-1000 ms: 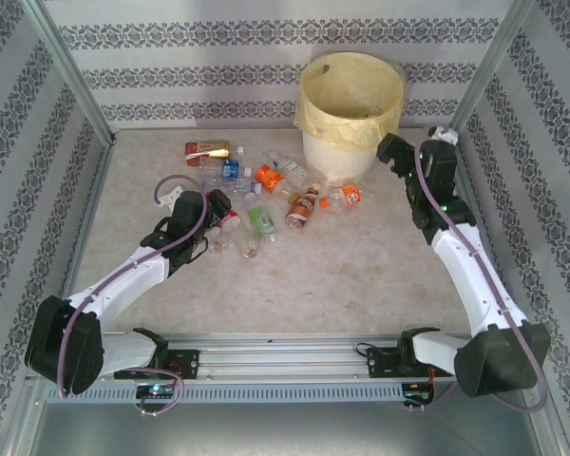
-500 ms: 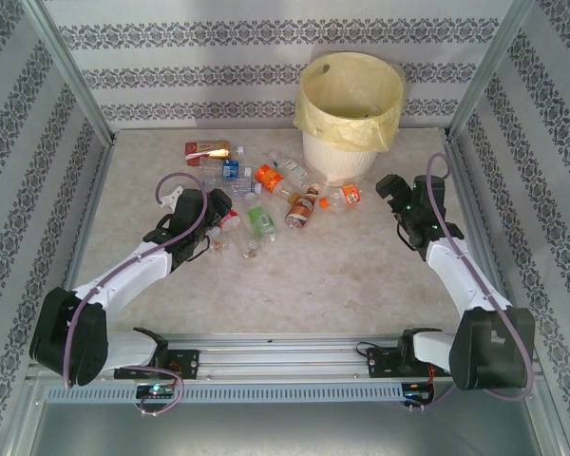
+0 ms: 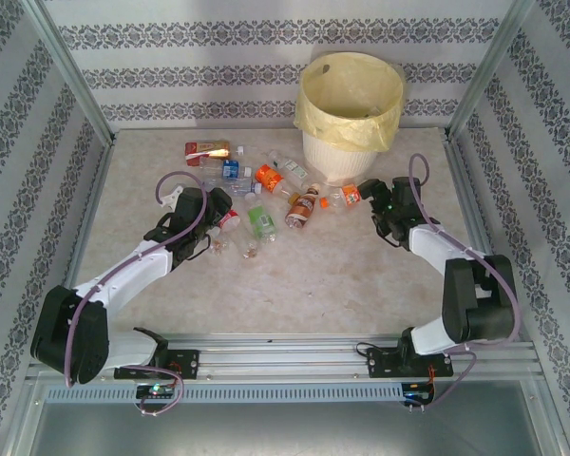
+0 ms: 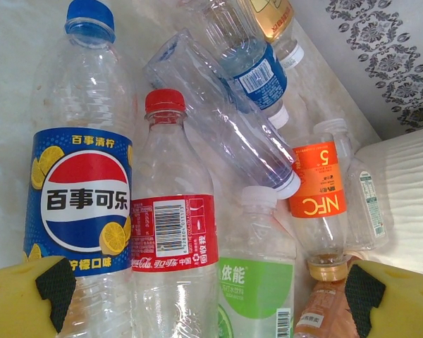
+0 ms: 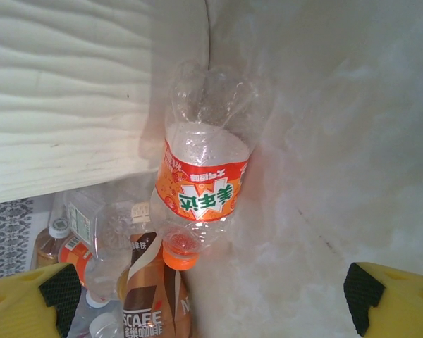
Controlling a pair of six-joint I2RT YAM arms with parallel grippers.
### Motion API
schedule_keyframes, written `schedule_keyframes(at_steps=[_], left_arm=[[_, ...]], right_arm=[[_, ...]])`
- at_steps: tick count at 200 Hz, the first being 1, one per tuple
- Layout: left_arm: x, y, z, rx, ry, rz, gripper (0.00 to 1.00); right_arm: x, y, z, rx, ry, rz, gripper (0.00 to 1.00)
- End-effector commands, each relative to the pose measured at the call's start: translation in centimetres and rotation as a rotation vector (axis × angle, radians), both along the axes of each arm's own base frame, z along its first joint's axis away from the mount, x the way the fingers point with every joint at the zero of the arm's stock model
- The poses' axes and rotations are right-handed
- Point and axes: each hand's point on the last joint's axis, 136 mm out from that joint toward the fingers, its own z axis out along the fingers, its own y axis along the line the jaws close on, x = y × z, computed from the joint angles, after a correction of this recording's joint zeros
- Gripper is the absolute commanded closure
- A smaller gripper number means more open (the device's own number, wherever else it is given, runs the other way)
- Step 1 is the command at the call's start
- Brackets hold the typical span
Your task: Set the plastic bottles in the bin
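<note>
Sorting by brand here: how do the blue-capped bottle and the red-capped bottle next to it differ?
The blue-capped bottle wears a blue label with lemon slices; the red-capped bottle wears a red label with a barcode. The blue-capped bottle looks wider than the red-capped bottle. Both are clear, capped and lie side by side.

Bright, even, washed-out light; soft shadows; sharp focus; mild glare throughout.

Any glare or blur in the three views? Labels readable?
Top external: soft and washed out, yellow bag glows. Left wrist: sharp, Pepsi bottle label legible, table blown pale. Right wrist: orange-label bottle readable, bucket wall overexposed.
</note>
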Motion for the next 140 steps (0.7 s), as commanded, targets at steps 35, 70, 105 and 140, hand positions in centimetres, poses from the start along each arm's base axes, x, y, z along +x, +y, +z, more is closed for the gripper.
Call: schedule_keyframes(at_steps=[35, 70, 105, 140], left_arm=[[-0.1, 1.0, -0.2, 0.001, 0.029, 0.039, 0.01], [-0.4, 1.2, -0.3, 0.006, 0.033, 0.041, 0.01], [-0.9, 1.8, -0.5, 0.010, 0.034, 0.060, 0.01], [-1.4, 2.3, -0.4, 0.015, 0.031, 0.072, 0.01]], right_arm=[[2.3, 0.6, -0.3, 0.074, 0.007, -0.047, 0.11], [4.5, 1.9, -1.4, 0.116, 0.020, -0.011, 0.17], [6.5, 2.2, -2.5, 0.152, 0.011, -0.042, 0.21], [7.6, 2.7, -4.2, 0.209, 0.022, -0.064, 0.24]])
